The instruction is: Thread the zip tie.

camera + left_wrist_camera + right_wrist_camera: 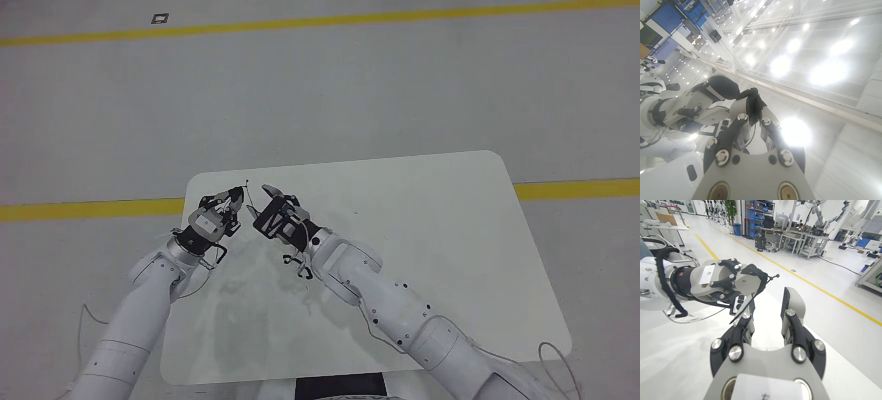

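Right claw [768, 306]: my fingers stand apart with nothing between them.

Left claw [762, 277]: pressed together on the zip tie [746, 305], with the black-wrapped fingertips [755, 270] pinching the strap just behind its head.

Position: both claws are close together above the table [450, 250], over its far left part. The tie is in the air, clear of the surface.

Orientation: the tie is nearly straight. Its head projects beyond my left fingertips, away from me toward the far table edge. Its long axis slants back and down from there. The pointed tail ends beside one finger of my right claw; I cannot tell whether it touches.

Assessment: the tail is free and not yet in the head, so threading has not begun. My right claw should close on the strap close to the tip, since a grip farther back would leave a floppy end. It should then curl the tail round and present it flat and square to the slot. The left clamp must stay firm so the head does not twist.
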Motion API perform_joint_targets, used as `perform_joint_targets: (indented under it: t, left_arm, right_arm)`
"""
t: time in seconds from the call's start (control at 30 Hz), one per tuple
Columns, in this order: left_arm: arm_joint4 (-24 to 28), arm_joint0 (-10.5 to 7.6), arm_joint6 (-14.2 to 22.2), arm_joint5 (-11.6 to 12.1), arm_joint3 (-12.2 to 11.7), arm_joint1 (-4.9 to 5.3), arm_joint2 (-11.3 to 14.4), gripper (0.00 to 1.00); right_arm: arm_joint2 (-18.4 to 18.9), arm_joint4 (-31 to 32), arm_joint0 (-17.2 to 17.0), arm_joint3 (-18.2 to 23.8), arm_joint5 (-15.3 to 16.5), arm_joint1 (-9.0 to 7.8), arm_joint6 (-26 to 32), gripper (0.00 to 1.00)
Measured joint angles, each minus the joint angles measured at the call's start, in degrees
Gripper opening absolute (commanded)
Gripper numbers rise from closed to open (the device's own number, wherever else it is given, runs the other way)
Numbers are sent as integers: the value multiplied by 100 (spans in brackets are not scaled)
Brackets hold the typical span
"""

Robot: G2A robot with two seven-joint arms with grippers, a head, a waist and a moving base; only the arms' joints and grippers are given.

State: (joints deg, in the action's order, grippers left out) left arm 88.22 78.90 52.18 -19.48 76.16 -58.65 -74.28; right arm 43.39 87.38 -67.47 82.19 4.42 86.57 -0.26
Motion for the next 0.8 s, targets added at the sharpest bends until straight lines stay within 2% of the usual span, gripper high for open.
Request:
perform_joint_targets:
  t: [0.2, 0.4, 0.5, 0.8]
  left_arm:
    - [0, 0, 0, 0, 0, 0, 0, 0]
    - [0, 0, 0, 0, 0, 0, 0, 0]
    - [0, 0, 0, 0, 0, 0, 0, 0]
    - [0, 0, 0, 0, 0, 0, 0, 0]
  right_arm:
    - [152, 138, -193, -52, 12, -56, 168, 35]
    - [236, 207, -413, 101, 159, -108, 232, 37]
    - [233, 201, -451, 236, 240, -113, 227, 40]
    - [139, 133, -401, 418, 371, -78, 209, 39]
